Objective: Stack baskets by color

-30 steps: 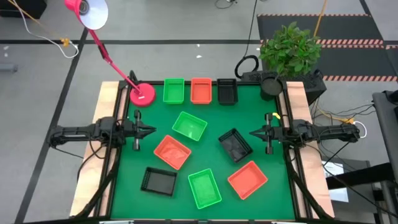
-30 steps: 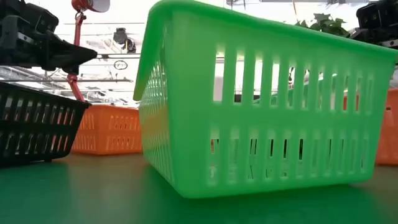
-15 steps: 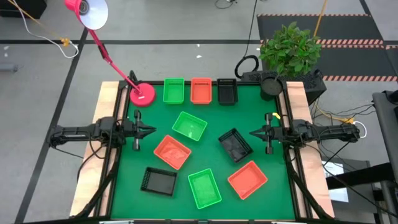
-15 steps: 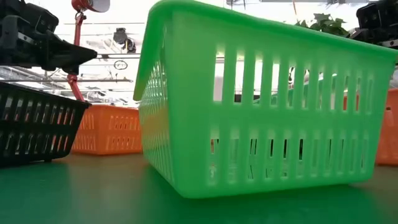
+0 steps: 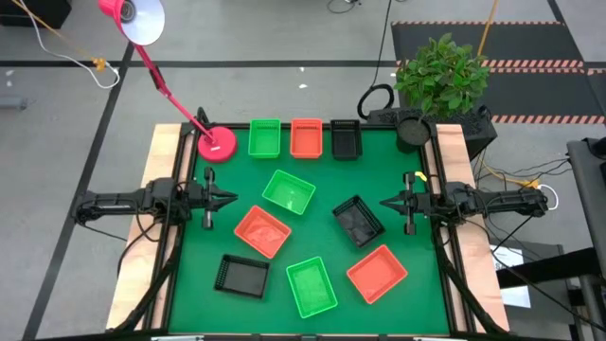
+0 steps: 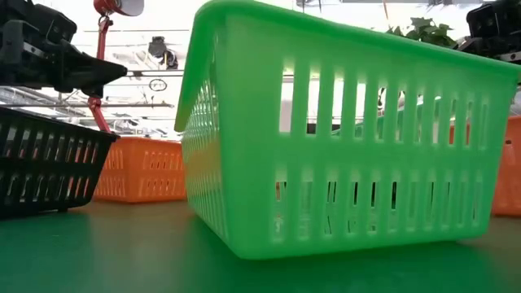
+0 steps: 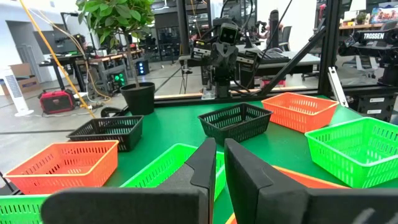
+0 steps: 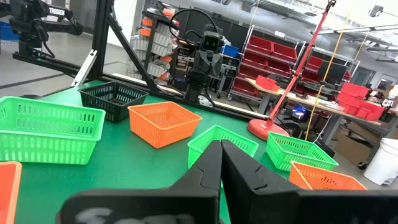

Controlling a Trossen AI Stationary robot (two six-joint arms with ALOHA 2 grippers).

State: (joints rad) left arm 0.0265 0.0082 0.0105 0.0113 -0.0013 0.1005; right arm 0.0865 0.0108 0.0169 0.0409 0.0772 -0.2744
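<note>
A: Between the two grippers, in the high view, six baskets lie scattered on the green table: a green basket, an orange-red basket, a black basket, another black one, a second green one and a second orange-red one.

B: And the other three?

A: In a row along the far edge: green, orange-red, black, beside the pink lamp base. None is stacked. The left gripper and right gripper point at each other across the scatter, both empty; their tips look pointed, but the gap is too small to judge here.

B: The low view?

A: One green basket fills most of it and hides the middle of the table. A black basket is cut off at the edge, and an orange-red one shows behind.

B: Left wrist view?

A: The left gripper has a narrow slit between its fingers, gripping nothing. Ahead of the jaws sits a black basket; a green basket just beyond the tips is partly hidden by them.

B: Right wrist view?

A: The right gripper has its fingers pressed together, empty. A green basket lies just ahead, half covered by the tips.
</note>
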